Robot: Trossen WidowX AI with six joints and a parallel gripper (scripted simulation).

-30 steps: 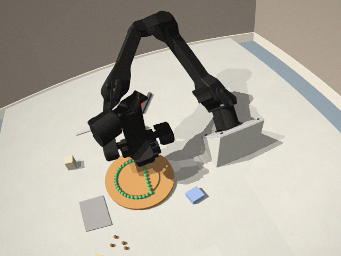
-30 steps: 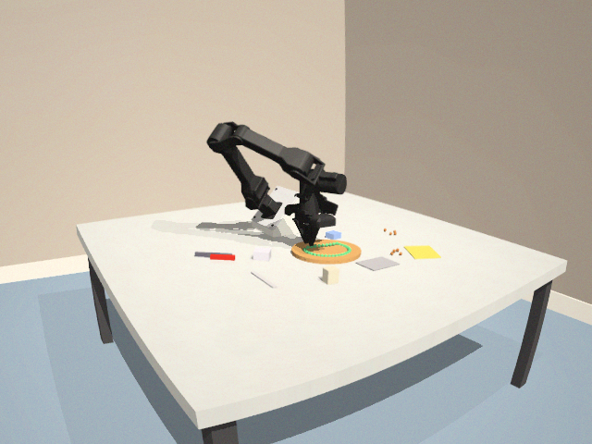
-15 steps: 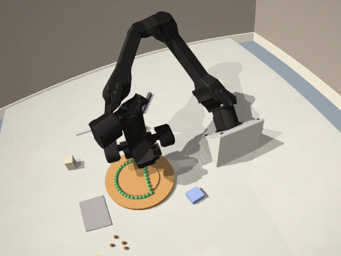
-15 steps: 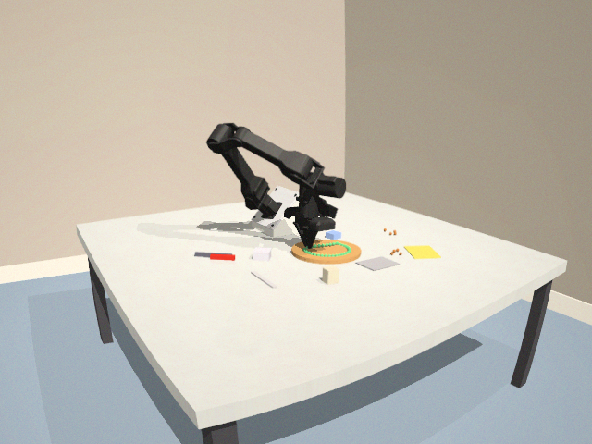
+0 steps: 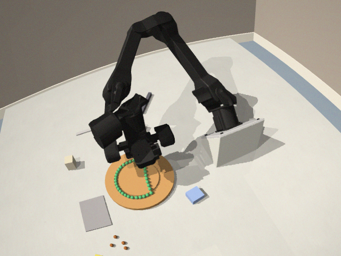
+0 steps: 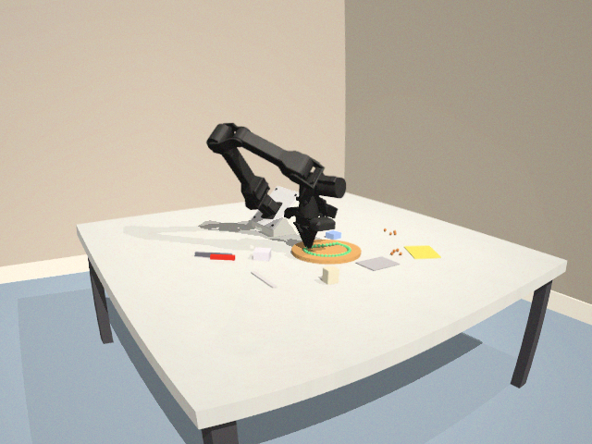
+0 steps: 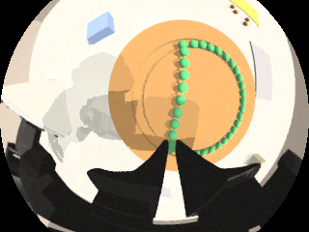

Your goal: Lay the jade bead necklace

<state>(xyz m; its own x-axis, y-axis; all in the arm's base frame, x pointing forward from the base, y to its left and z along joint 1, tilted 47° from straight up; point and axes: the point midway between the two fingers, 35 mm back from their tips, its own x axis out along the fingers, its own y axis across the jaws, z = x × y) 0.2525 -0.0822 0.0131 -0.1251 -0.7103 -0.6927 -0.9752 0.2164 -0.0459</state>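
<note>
The green jade bead necklace lies on the round orange bead board. One side curves along the groove; the other runs nearly straight across the board inside it. The groove's arc on the robot-base side is bare. My gripper is low over the board, shut on a bead at the near end of the straight run in the wrist view. In the top view the fingertips are hidden behind the gripper body.
A blue block, a grey sheet and a beige block lie around the board. Small brown beads, a yellow sheet, a pale block, a thin stick and a red-handled tool lie farther off.
</note>
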